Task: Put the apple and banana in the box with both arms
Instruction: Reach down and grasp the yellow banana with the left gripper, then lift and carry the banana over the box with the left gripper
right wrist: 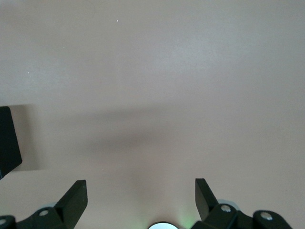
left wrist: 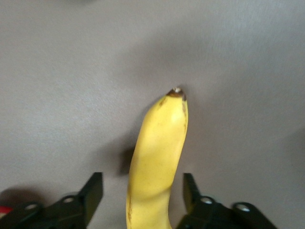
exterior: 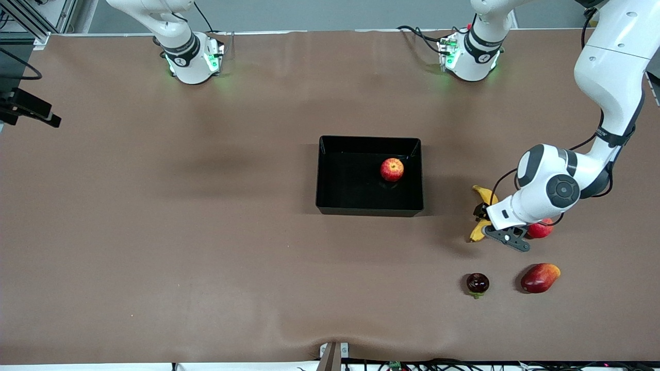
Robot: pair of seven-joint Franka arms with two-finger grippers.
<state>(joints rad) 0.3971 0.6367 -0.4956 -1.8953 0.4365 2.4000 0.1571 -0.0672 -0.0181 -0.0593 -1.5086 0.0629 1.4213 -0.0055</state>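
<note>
— Yellow banana: where does it lie?

— It lies on the brown table, toward the left arm's end, beside the box. Its middle is hidden under the left gripper in the front view; only the two ends show.

— Does the gripper hold it?

— The left wrist view shows the banana between the two black fingers, one on each side. A gap is visible between each finger and the peel, so the fingers stand around the fruit and do not press it. The banana rests on the table.

— And the apple?

— The apple is inside the black box, on its floor, at the side toward the left arm's end.

— Where is the right gripper?

— The front view shows the black fingers of the right arm at the far left edge, high above the table. In the right wrist view its fingers stand wide apart over bare table, with nothing between them. This arm waits.

— What else is on the table?

— A pinkish-red round fruit just beside the left gripper, partly covered by it. Nearer to the front camera lie a dark purple fruit and an oblong red-orange fruit, near each other.
</note>
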